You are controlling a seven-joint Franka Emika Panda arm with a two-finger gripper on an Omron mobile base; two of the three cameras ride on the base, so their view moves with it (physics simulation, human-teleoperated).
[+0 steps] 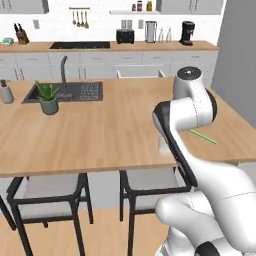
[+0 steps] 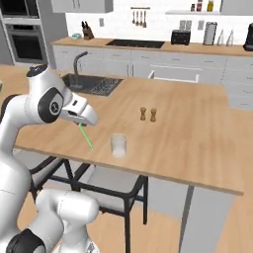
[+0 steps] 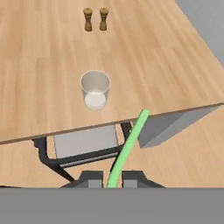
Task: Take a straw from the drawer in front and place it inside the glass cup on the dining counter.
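While the fingers (image 3: pixel 109 178) pinch it, the straw (image 3: pixel 127 146) slants lengthwise to the right of the glass cup (image 3: pixel 95 89) in the hand view.

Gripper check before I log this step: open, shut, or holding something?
Gripper: shut on the thin bright green straw, near the clear glass cup.

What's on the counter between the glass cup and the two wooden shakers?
Nothing: in the hand view, bare dining counter separates the glass cup from the shakers.
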